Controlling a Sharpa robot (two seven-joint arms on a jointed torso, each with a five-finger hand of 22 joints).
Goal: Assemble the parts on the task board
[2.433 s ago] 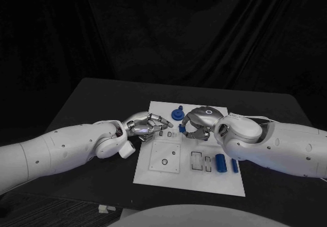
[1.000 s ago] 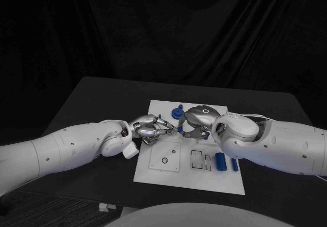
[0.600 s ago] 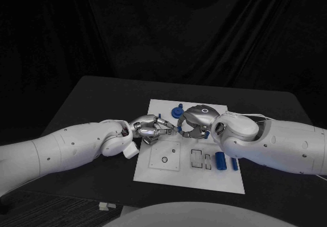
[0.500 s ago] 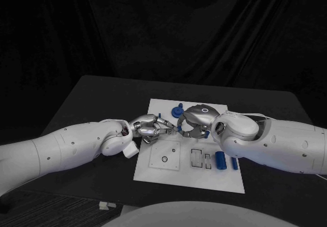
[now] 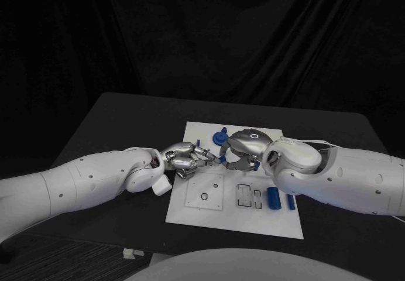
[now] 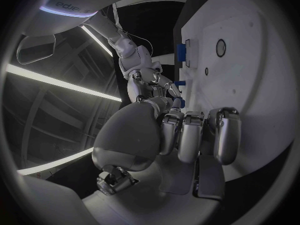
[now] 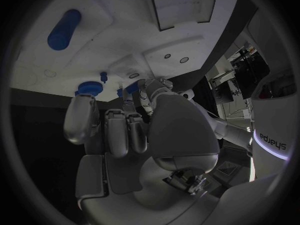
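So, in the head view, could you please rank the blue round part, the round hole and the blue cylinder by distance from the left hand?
From the left hand:
1. Blue round part, at the task board's far end.
2. Round hole, near left.
3. Blue cylinder, near right.

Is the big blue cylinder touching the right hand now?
Apart. In the right wrist view, bare white task board lies between the blue cylinder and the right hand.

Black table [image 5: 118, 126], white task board [image 5: 232, 216] lying flat
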